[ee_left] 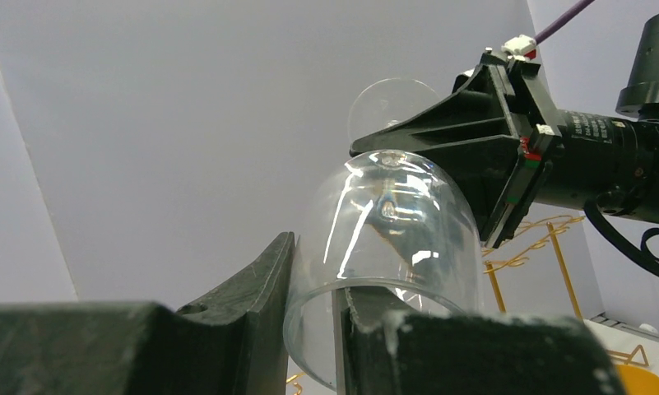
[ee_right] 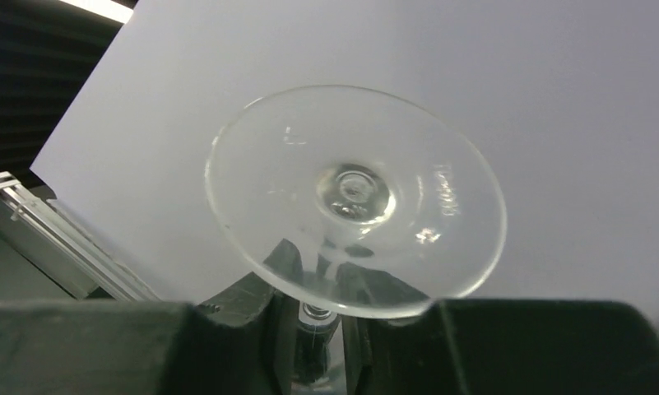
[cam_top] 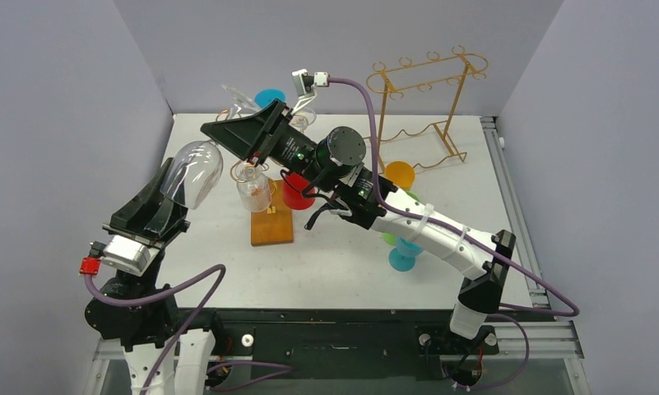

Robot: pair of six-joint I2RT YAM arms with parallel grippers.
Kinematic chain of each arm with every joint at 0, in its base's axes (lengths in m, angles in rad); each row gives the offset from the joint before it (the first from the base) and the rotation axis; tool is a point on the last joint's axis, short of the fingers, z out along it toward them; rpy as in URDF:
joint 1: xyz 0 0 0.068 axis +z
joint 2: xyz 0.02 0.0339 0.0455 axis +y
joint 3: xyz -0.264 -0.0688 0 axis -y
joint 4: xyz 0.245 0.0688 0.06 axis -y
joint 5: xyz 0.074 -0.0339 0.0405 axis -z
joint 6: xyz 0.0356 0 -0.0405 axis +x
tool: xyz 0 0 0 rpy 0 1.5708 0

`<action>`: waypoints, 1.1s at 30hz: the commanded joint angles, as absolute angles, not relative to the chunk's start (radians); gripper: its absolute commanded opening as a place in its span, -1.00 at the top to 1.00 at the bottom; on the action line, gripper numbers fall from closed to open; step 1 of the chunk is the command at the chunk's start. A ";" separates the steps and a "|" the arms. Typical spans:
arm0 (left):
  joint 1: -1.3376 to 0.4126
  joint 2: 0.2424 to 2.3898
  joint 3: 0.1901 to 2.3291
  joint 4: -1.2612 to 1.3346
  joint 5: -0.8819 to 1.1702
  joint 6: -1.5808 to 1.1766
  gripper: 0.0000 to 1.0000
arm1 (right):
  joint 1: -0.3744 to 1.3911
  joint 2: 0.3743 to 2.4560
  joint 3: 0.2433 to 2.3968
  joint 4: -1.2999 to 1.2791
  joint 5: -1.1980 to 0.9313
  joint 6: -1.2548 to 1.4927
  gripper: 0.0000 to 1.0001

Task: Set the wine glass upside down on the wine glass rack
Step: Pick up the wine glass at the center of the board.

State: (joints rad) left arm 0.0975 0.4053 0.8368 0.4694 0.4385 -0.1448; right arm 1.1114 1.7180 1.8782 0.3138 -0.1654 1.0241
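A clear wine glass (cam_top: 192,171) is held in the air between both grippers, over the left half of the table. My left gripper (cam_top: 171,202) is shut on the bowl's rim (ee_left: 392,230), one finger (ee_left: 256,304) outside and the other inside. My right gripper (cam_top: 219,130) is closed round the stem (ee_right: 317,317) just under the round foot (ee_right: 355,197), which fills the right wrist view. The wine glass rack stands on its wooden base (cam_top: 272,224) at mid-table. Its gold wire is mostly hidden by the right arm, and another clear glass (cam_top: 253,189) hangs on it.
A taller gold wire frame rack (cam_top: 429,90) stands at the back right. Coloured plastic goblets surround the right arm: red (cam_top: 297,196), orange (cam_top: 400,174), teal (cam_top: 404,257) and a blue one (cam_top: 268,97) at the back. The enclosure walls close in on three sides.
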 commanded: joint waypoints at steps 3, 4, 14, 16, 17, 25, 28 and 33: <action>0.095 0.400 0.811 0.496 0.503 -0.131 1.00 | 1.124 1.733 1.958 0.392 -0.163 1.012 0.88; 0.095 0.398 0.808 0.491 0.513 -0.128 1.00 | 1.123 1.733 1.962 0.384 -0.164 1.005 0.94; 0.095 0.383 0.804 0.471 0.594 -0.141 0.50 | 1.105 1.725 1.990 0.271 -0.235 0.896 1.00; 0.095 0.381 0.808 0.466 0.631 -0.141 0.11 | 1.089 1.722 2.002 0.236 -0.268 0.876 1.00; 0.095 0.379 0.812 0.461 0.650 -0.140 -0.05 | 1.078 1.715 2.002 0.221 -0.282 0.867 1.00; 0.094 0.365 0.849 0.365 0.872 -0.092 -0.95 | 0.976 1.670 2.017 0.055 -0.447 0.746 1.00; 0.094 0.368 0.886 0.293 0.982 -0.082 -0.92 | 0.951 1.655 2.048 -0.074 -0.512 0.646 1.00; 0.094 0.393 0.981 0.158 1.079 -0.027 -0.92 | 0.908 1.599 2.048 -0.311 -0.592 0.424 1.00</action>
State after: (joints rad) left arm 0.0978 0.3809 0.8902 0.2554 0.9596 -0.0723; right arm 0.9318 1.7081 2.0003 -0.1333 -0.4808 0.6365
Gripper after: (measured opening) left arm 0.963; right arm 0.094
